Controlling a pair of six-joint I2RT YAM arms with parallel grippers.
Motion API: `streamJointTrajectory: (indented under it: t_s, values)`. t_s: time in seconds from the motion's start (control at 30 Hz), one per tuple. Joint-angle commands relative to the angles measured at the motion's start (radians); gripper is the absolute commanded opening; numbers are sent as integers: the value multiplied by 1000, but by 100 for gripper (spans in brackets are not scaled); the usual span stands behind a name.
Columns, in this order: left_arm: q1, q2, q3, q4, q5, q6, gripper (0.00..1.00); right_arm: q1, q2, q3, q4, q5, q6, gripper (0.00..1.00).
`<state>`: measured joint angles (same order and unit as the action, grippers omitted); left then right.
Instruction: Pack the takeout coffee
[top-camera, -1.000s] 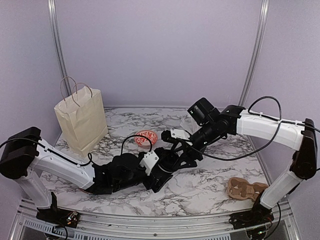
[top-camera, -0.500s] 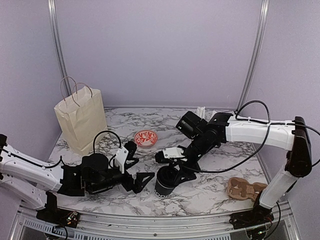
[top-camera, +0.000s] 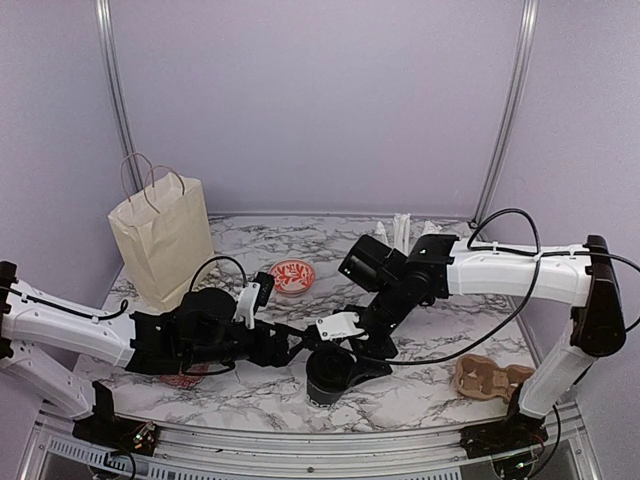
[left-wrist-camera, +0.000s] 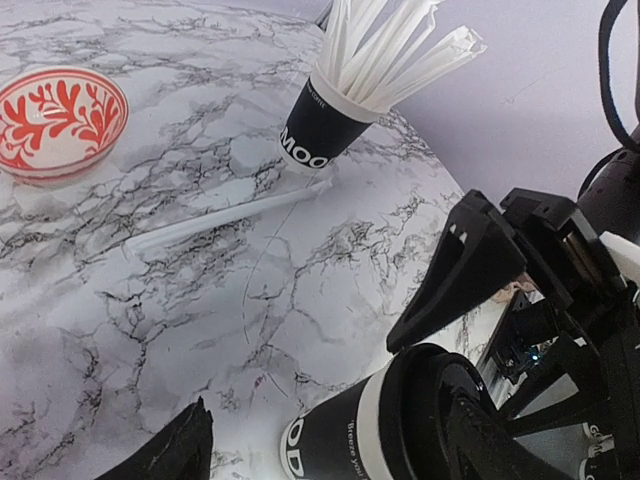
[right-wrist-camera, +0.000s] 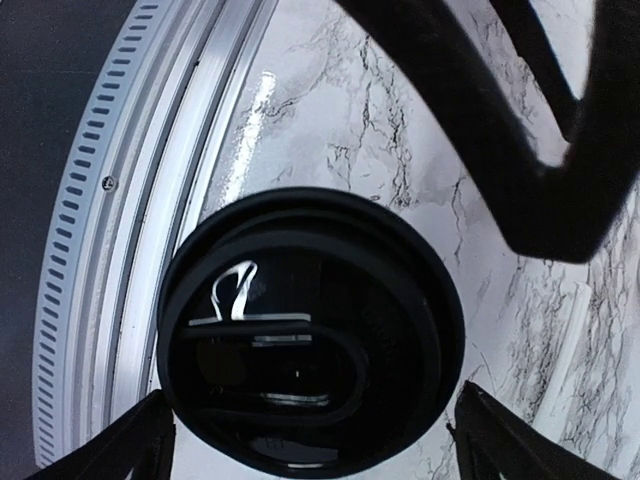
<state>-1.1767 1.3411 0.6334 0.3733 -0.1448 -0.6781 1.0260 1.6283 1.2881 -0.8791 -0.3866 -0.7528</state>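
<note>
The takeout coffee cup (top-camera: 329, 378) stands upright near the table's front edge, its black lid (right-wrist-camera: 305, 370) on it. In the left wrist view the cup (left-wrist-camera: 350, 440) shows a white band under the lid. My right gripper (top-camera: 352, 352) hangs right over the lid, open, with its fingertips (right-wrist-camera: 135, 450) on either side of the lid and not touching it. My left gripper (top-camera: 298, 342) reaches in from the left, open, with the cup just beyond its spread fingers (left-wrist-camera: 175, 450).
A paper bag (top-camera: 165, 240) stands at the back left. A red-and-white bowl (top-camera: 292, 275) sits mid-table. A black cup of white straws (left-wrist-camera: 330, 130) stands at the back, with a loose straw (left-wrist-camera: 230, 215) lying near it. A cardboard cup carrier (top-camera: 490, 378) lies front right.
My left gripper drew back to the left, then came forward to the cup again. My right gripper shifted toward the front and down over the lid. The cup now stands a little nearer the front edge.
</note>
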Motion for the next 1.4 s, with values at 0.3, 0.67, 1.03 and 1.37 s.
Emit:
streamJointTrajectory:
  t_s: [0.3, 0.67, 1.03, 1.37]
  values:
    - [15, -24, -2, -81, 96, -98, 75, -2, -52, 62, -30, -19, 43, 99]
    - [40, -40, 15, -171, 140, -183, 64, -282, -2, 59, -19, -368, 231, 99]
    - [45, 44, 60, -164, 240, -167, 58, -295, 146, 52, -63, -546, 262, 60]
    - [46, 107, 79, -163, 269, -159, 53, -276, 208, 65, -66, -553, 264, 50]
